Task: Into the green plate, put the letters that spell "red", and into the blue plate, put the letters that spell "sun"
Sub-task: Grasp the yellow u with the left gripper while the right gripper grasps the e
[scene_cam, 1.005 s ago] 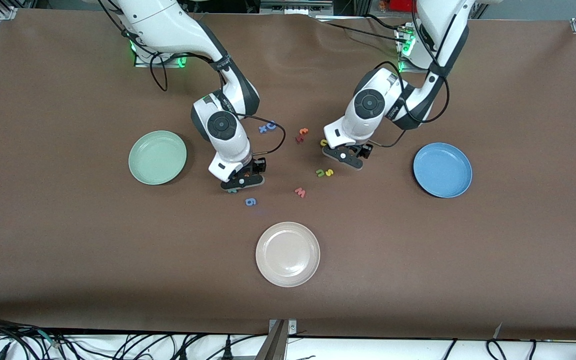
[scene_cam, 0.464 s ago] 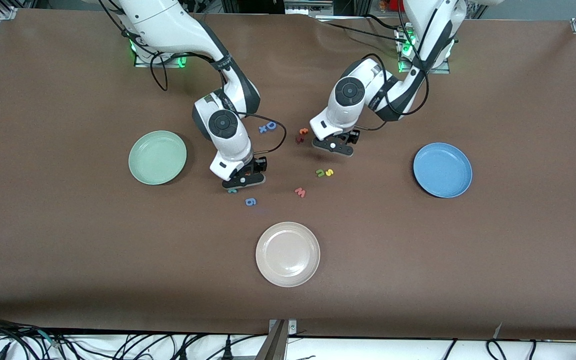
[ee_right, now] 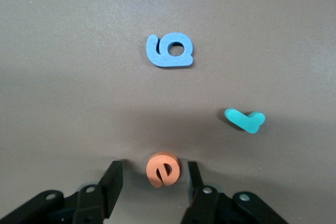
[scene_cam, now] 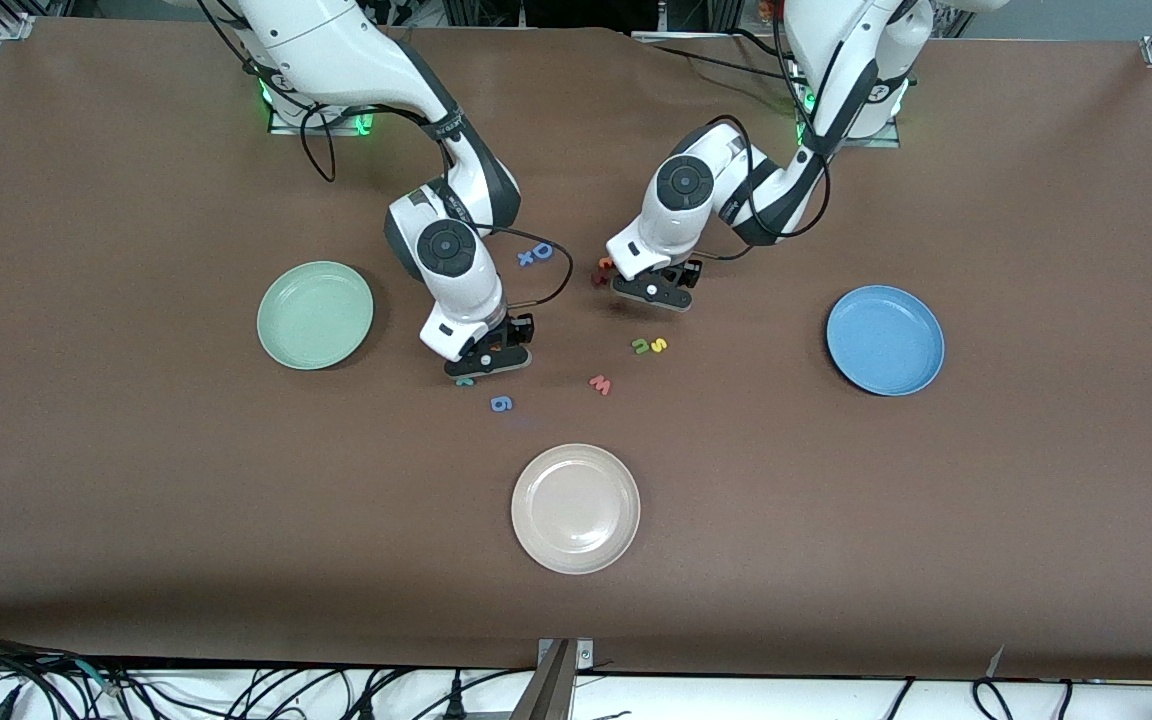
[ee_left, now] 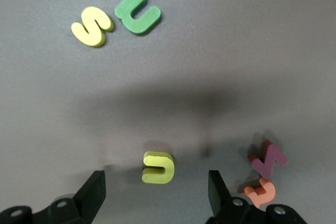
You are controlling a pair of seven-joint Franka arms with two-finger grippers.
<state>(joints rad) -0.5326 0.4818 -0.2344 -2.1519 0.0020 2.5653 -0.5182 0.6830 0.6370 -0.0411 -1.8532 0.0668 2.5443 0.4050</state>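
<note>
Both plates are empty, so no letter has been sorted yet.

Nearest the front edge of the tabletop, around its middle, the blue 6 [ee_right: 169, 51] lies close to the teal r [ee_right: 244, 119]. The r lies flat with its long stem slanted. It is near the right gripper [ee_right: 153, 165], so a sideways drift could knock it.

That gripper is low over the orange e [ee_right: 163, 169], open, with a finger on each side. The e is flat and nearly round, with no clear long axis. One finger looks closer than the other, so an uneven close could push the e away rather than clamp it. The green plate [scene_cam: 315, 315] lies toward the right arm's end of the tabletop.

The green n [ee_left: 137, 12] and yellow s [ee_left: 92, 26] lie side by side, with the blue plate [scene_cam: 885, 340] toward the left arm's end.

Farthest back, the left gripper [ee_left: 156, 174] is wide open over the yellow u [ee_left: 157, 167]. The u lies flat with its mouth facing one finger, so a squeeze may fold the soft foam. An orange letter [ee_left: 261, 192] and a maroon letter [ee_left: 269, 159] crowd the other finger and could get caught.
</note>
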